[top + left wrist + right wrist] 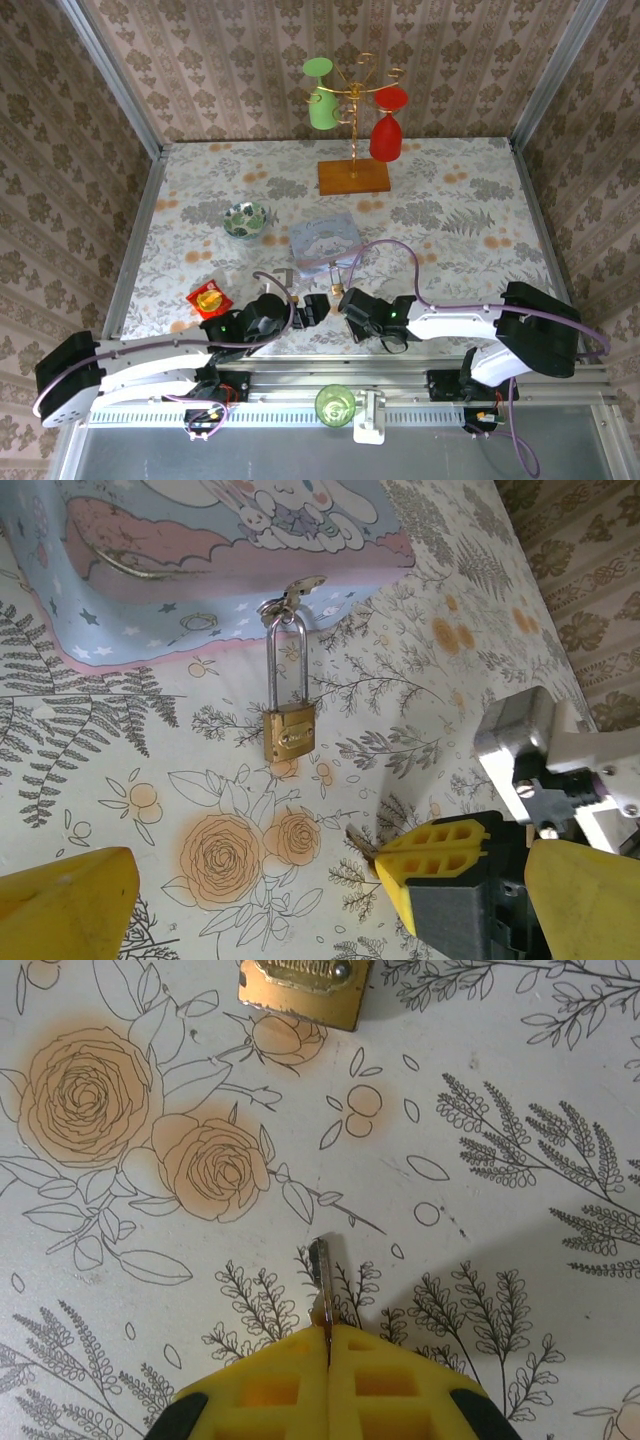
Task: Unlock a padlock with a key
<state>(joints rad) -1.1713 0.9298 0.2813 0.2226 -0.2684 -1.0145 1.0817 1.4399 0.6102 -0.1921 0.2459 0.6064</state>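
The small brass padlock (pixel 288 732) lies on the flowered tablecloth, and its silvery shackle (pixel 285 655) runs up to the hasp of the pale blue tin box (pixel 190 590). In the right wrist view the padlock (pixel 305 988) is at the top edge. My right gripper (pixel 328 1332) is shut on a thin metal key (pixel 320 1272), whose blade points toward the padlock with a gap of bare cloth between them. The left wrist view shows that key (pixel 360 842) sticking out of the right gripper (pixel 440 858). My left gripper (pixel 330 905) stands open, higher than the padlock.
From above, both grippers (pixel 325 305) meet just in front of the blue box (pixel 325 240). A patterned bowl (pixel 245 218) and a red-and-yellow packet (pixel 210 298) lie to the left. A mug stand (pixel 353 150) stands at the back, and a green cup (pixel 335 404) sits by the rail.
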